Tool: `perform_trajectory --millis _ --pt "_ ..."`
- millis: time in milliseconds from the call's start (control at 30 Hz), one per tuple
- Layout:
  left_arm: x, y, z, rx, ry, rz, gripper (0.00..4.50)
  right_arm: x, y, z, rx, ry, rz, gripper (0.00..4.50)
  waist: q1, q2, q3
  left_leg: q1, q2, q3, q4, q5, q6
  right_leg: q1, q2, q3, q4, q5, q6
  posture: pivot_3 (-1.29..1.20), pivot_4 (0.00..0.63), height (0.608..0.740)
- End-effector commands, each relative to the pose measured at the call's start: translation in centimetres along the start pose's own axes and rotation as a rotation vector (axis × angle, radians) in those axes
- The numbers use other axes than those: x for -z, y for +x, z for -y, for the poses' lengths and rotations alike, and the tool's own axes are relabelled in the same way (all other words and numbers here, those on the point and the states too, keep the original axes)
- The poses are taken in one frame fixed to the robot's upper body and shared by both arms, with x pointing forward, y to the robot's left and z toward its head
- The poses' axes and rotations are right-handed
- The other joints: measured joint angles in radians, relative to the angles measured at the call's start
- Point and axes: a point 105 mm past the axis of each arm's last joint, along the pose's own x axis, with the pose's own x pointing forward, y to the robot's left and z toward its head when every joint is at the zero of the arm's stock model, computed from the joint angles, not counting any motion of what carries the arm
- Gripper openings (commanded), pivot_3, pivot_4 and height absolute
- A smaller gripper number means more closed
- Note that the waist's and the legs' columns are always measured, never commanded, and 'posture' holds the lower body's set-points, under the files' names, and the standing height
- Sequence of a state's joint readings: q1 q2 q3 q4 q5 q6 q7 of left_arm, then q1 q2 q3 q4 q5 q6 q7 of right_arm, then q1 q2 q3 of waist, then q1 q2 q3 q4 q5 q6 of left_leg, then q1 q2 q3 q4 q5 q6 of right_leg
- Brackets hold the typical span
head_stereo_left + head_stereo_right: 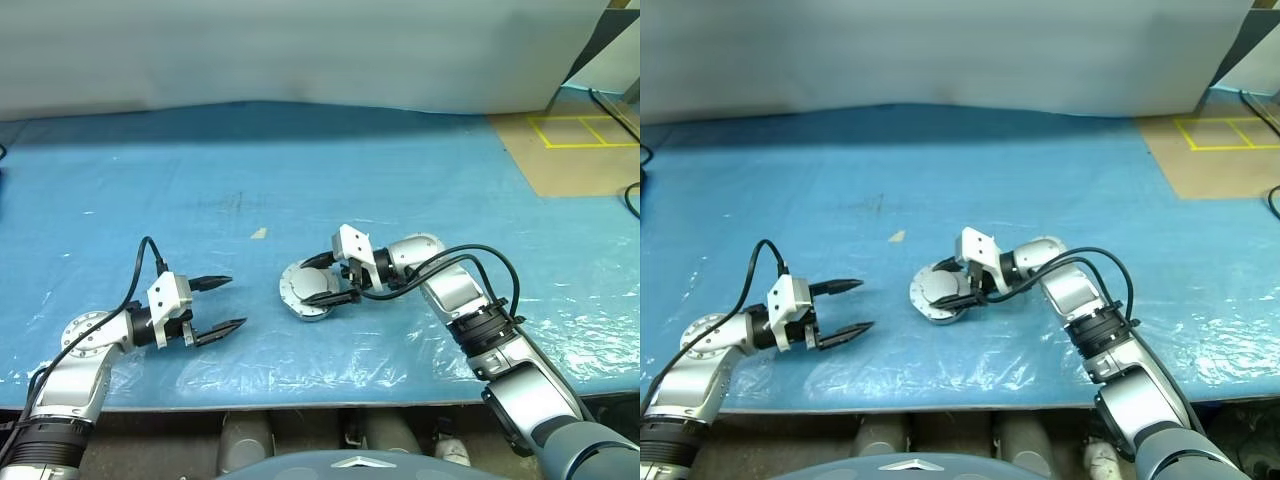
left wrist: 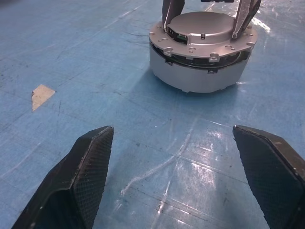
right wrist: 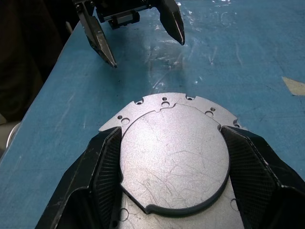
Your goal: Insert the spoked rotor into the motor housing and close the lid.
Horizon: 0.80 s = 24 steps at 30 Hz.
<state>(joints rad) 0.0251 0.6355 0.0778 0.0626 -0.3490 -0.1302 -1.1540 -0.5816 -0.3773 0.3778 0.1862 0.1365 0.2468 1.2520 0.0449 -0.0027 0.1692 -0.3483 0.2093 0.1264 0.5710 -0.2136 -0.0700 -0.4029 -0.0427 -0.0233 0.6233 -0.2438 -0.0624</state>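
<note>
Straddling the closed round grey metal lid (image 3: 174, 152) on its housing (image 2: 198, 76), my right pincer (image 1: 335, 279) gripped it; my left pincer (image 1: 222, 304) gaped empty; task looked nearly finished.

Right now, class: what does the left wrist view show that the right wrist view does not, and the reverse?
Left wrist view alone: the closed motor from the side, lid seated on the housing, with the seam between them, and the right gripper reaching down over it, a finger at each edge of the lid's raised disc.

Right wrist view alone: the lid's scratched plain face from above, its rim holes, the table's near edge, and the left gripper open, apart from the motor.

Both: the lid, the blue table cover and a pale scrap on it.
</note>
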Motion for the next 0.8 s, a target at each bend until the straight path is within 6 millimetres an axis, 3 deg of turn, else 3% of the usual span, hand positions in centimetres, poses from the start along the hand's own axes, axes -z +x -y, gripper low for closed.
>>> perform_trajectory --millis 33,800 --pt "-0.8 0.0 0.1 0.004 0.030 0.017 4.23 -1.5 -0.2 0.1 -0.005 -0.047 0.037 2.96 0.000 0.000 0.000 0.000 0.000 0.000 0.000 0.000 0.000 0.000 0.000 0.000 0.000 0.000 0.000 0.00 0.150 0.740" --pt "-0.6 -0.1 0.3 -0.002 0.025 0.014 4.23 1.7 0.3 0.1 0.005 -0.010 -0.058 2.96 -0.001 0.000 0.000 0.000 0.000 0.000 0.000 0.000 0.000 0.002 0.000 0.000 0.000 0.000 0.000 0.00 0.150 0.740"
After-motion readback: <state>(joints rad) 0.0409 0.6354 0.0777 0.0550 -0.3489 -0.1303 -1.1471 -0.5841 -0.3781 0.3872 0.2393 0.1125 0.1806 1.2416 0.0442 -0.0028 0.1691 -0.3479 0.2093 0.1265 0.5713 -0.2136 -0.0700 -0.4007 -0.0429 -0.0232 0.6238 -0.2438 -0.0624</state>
